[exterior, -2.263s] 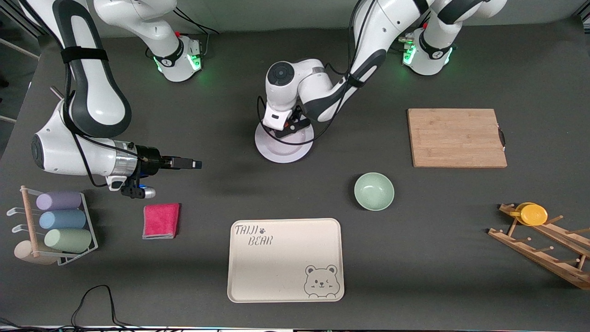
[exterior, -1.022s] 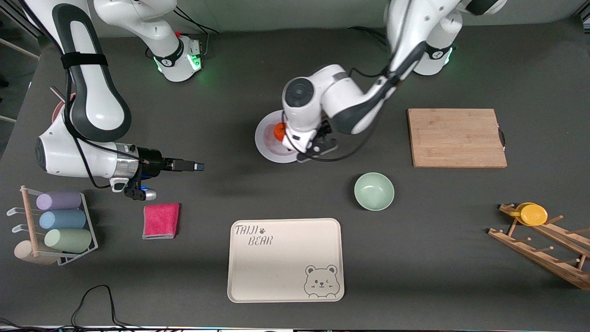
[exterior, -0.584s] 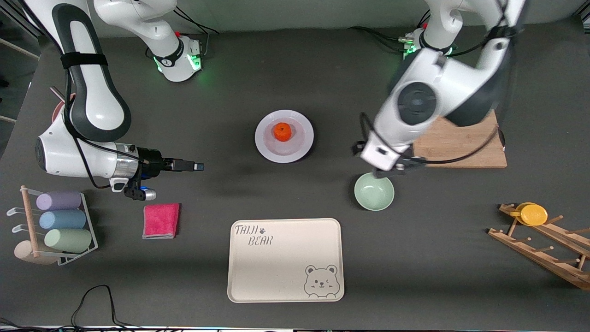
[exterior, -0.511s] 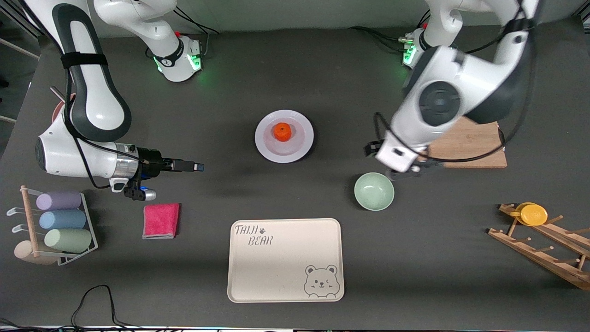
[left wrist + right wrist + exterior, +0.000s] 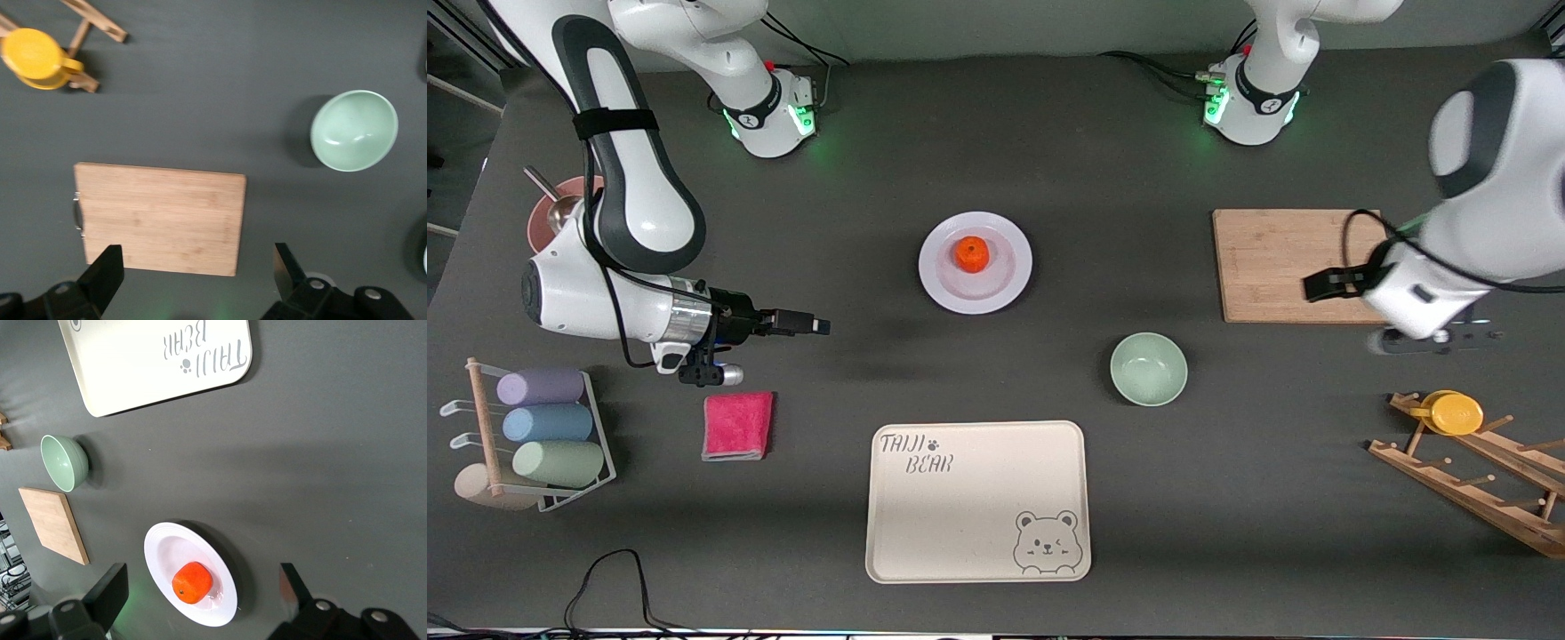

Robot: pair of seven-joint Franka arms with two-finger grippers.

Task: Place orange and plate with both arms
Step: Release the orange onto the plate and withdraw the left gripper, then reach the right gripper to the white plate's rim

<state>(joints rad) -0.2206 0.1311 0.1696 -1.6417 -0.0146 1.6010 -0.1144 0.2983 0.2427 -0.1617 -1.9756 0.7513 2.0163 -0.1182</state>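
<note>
My right claw (image 5: 818,326) hung open over the desk (image 5: 854,373), empty and waiting; my left claw (image 5: 193,283), open above the cutting board (image 5: 1307,265), carried nothing. Farther off, the orange (image 5: 971,253) sat on the plate (image 5: 1005,284) — placing apparently finished.

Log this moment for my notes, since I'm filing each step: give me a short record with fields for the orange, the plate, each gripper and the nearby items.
orange: resting on the plate, untouched
plate: flat on the table, farther from the front camera than the bear tray
left gripper: open, empty, over the cutting board
right gripper: open, empty, above bare table near the pink cloth
green bowl: empty, between the plate and the cutting board, nearer the front camera than both
</note>
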